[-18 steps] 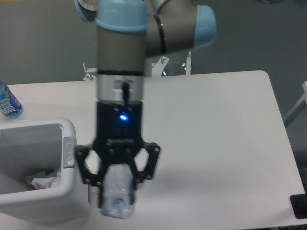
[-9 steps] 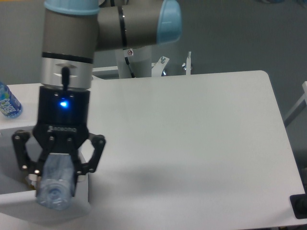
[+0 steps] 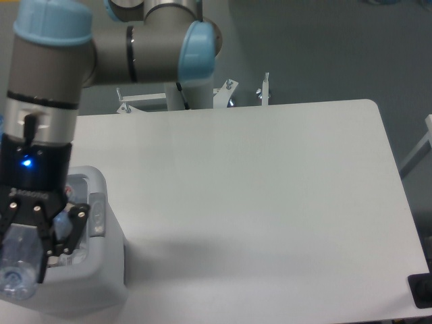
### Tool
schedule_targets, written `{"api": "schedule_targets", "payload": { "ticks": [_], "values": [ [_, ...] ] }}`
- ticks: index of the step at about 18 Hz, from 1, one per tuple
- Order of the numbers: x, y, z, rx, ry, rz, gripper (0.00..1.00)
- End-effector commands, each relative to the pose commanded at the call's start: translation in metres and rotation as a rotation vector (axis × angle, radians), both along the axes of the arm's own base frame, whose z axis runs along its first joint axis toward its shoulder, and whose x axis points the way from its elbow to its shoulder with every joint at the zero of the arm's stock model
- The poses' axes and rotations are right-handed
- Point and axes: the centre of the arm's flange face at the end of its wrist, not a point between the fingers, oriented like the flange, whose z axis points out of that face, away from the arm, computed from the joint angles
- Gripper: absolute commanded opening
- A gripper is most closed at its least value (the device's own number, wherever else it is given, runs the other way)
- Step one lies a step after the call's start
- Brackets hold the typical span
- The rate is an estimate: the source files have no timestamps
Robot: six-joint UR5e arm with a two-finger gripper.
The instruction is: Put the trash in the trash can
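My gripper [image 3: 32, 237] is shut on the clear plastic bottle [image 3: 15, 268] and holds it end-down over the open top of the white trash can [image 3: 101, 280] at the table's front left. The bottle's bottom end sits at about rim height, inside the can's outline. Its label does not show. The can's grey oval tab [image 3: 98, 214] faces right, just beside my right finger [image 3: 75, 223]. The crumpled white wrapper is partly hidden behind my gripper and the bottle.
The white table [image 3: 270, 202] stretches to the right of the can. Metal brackets [image 3: 263, 88] stand beyond its back edge. A black object [image 3: 422, 291] sits off the front right corner. My arm covers the table's far left.
My gripper has carried the bottle leftward, from in front of the can's right wall to over the can's opening. The arm now hides the blue-labelled bottle.
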Motion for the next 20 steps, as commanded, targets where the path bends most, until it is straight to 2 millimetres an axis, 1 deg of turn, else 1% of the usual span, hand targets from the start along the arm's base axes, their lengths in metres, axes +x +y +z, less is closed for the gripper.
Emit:
{"api": "schedule_targets", "payload": {
  "ticks": [3,5,7,8,10,11,12,13,14,16,20],
  "values": [
    [0.000,-0.003,0.005,0.005,0.020,-0.012,1.00],
    [-0.005,-0.005,0.006,0.004,0.039,-0.016,1.00],
    [-0.024,-0.015,0.013,0.008,0.046,0.013,1.00],
    [-0.034,-0.019,0.011,0.001,0.047,0.030,1.00],
    [-0.057,-0.039,0.016,-0.011,0.059,0.075,1.00],
    [-0.067,-0.046,0.015,-0.018,0.069,0.088,1.00],
    [-0.085,-0.061,0.024,-0.021,0.100,0.116,1.00],
    [-0.099,-0.075,0.033,-0.024,0.122,0.143,1.00],
    [-0.110,-0.085,0.037,-0.039,0.138,0.153,1.00],
    [-0.132,-0.109,0.047,-0.098,0.218,0.123,1.00],
    [-0.172,-0.154,0.048,-0.315,0.359,0.003,1.00]
  ]
}}
